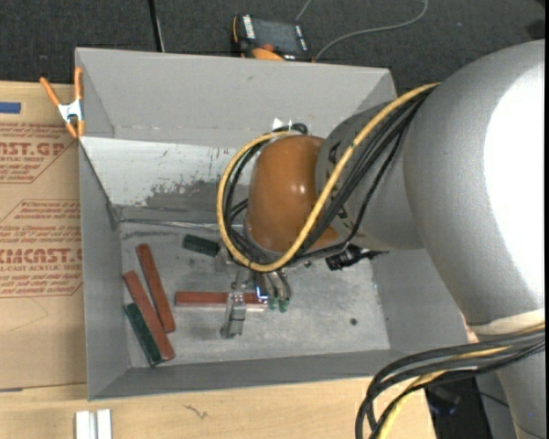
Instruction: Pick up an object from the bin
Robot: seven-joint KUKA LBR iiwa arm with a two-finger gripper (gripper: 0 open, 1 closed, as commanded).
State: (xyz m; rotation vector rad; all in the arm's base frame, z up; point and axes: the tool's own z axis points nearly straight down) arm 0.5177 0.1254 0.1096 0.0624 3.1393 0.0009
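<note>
bin: matt grey mtl, scuffed | wrist cover: glossy, smooth

We see even, moderate light from above. Bin back wall pale, floor dimmer. Arm washed near-white at right; soft sheen on orange cover. Shadow under arm on floor. Background above bin dark.

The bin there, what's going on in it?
A robot arm reaches into the grey bin from the right. Its hand is down near the floor, at the right end of a red-brown stick. More sticks, red-brown and dark green, lie to the left. Nothing looks lifted yet.
</note>
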